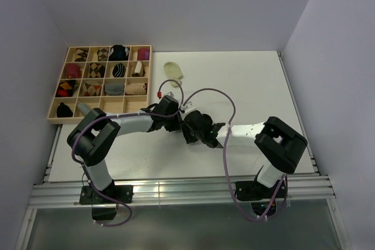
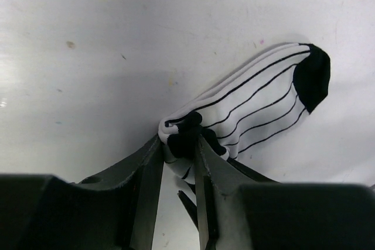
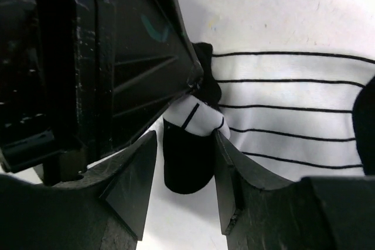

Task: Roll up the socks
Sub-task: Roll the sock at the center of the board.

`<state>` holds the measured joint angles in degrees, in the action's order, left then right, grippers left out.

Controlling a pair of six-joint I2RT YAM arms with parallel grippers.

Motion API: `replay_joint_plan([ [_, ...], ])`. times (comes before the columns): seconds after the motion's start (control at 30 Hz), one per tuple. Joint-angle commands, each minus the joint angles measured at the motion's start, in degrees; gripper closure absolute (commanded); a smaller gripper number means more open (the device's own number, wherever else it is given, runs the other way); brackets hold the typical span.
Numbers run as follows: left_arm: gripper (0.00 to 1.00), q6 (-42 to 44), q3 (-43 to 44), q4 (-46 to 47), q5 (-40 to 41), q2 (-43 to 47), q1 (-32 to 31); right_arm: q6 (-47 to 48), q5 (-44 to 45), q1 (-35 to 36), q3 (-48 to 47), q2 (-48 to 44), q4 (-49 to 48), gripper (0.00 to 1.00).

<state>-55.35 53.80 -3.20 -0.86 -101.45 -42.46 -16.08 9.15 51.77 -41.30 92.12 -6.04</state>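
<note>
The white sock with thin black stripes (image 2: 258,100) lies on the white table, its black toe (image 2: 312,77) at the far right. My left gripper (image 2: 179,139) is shut on the sock's bunched, folded end. My right gripper (image 3: 185,139) is open, its jaws on either side of the black end (image 3: 186,165) of the same sock (image 3: 293,115); the right finger touches it and a small gap shows on the left. In the top view both grippers (image 1: 179,122) (image 1: 188,130) meet at mid-table and hide this sock. The pale yellow-green sock (image 1: 174,71) lies flat behind them.
A wooden compartment tray (image 1: 54,117) with several rolled socks stands at the back left. The left gripper's black body (image 3: 117,57) fills the upper left of the right wrist view, close to my right fingers. Purple cables (image 1: 205,92) loop over both arms.
</note>
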Motion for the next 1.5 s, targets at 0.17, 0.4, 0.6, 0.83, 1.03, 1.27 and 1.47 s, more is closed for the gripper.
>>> replay_joint_plan([
  [0.17, 0.64, 0.3, -1.7, -5.3, 0.6, 3.4, -0.6, -2.7, 8.0, 2.1, -6.2, 8.5, 10.3, 0.78],
  [0.4, 0.42, -1.6, -3.4, -5.7, 3.8, 12.2, 1.5, -4.1, 1.8, 1.6, -5.3, 4.6, 10.8, 1.0],
  [0.6, 0.27, -4.3, -8.2, -3.7, 4.9, 21.5, 4.1, -6.2, -13.2, -1.8, -5.5, -0.4, 9.6, 1.0],
  [0.83, 0.18, -6.7, -15.6, 0.1, 3.8, 30.6, 4.1, -15.2, -37.8, -11.7, 0.8, -2.8, -3.4, 1.0],
  [1.03, 0.18, -9.7, -19.9, 4.4, 0.3, 31.2, 4.0, -24.2, -49.6, -16.7, 7.3, 0.5, -18.1, 1.0],
  [1.27, 0.18, -11.0, -20.0, 8.4, -2.1, 27.0, 3.2, -32.4, -55.3, -20.4, 11.4, 7.2, -33.4, 1.0],
  [1.47, 0.21, -12.1, -19.8, 9.4, -3.0, 23.5, 2.4, -39.9, -58.5, -23.7, 15.0, 13.3, -45.6, 1.0],
])
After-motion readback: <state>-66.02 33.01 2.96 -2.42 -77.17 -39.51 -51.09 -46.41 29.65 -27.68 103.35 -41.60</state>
